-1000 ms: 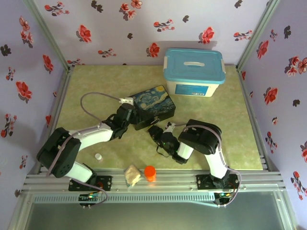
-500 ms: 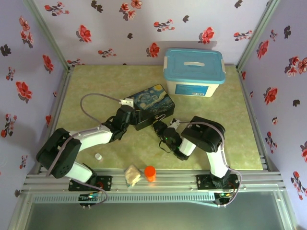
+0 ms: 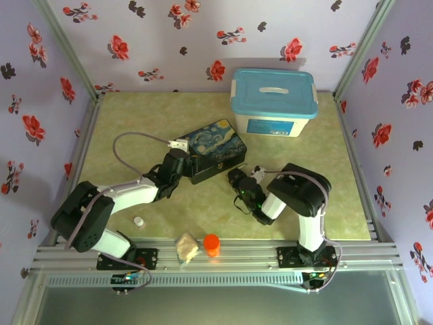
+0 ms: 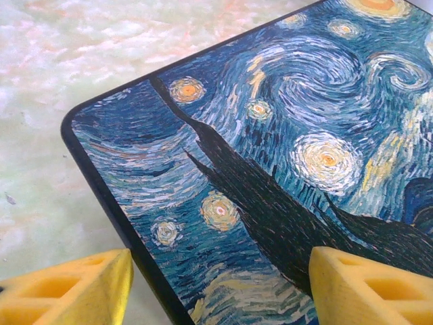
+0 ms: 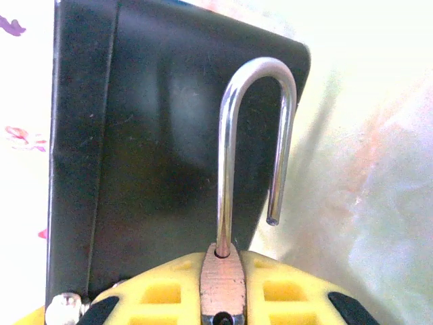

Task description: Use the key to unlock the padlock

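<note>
The padlock (image 5: 222, 283) has a brass body pinched between the yellow pads of my right gripper (image 5: 222, 271), which is shut on it. Its silver shackle (image 5: 257, 74) stands up with the free end out of the body, in front of the dark side of the painted tin (image 5: 135, 135). In the top view the right gripper (image 3: 237, 181) is just off the tin's (image 3: 216, 145) near right corner. My left gripper (image 4: 220, 284) is open, its yellow fingers (image 4: 81, 284) straddling the tin's (image 4: 270, 169) near left corner. The key is hidden.
A blue-lidded plastic box (image 3: 274, 101) stands at the back right. Near the front edge lie a small white cap (image 3: 139, 221), a beige lump (image 3: 187, 248) and an orange cylinder (image 3: 212, 244). Flowered walls close in three sides.
My right gripper has shifted to the right along the tin's front with the padlock in it. The left arm has hardly moved.
</note>
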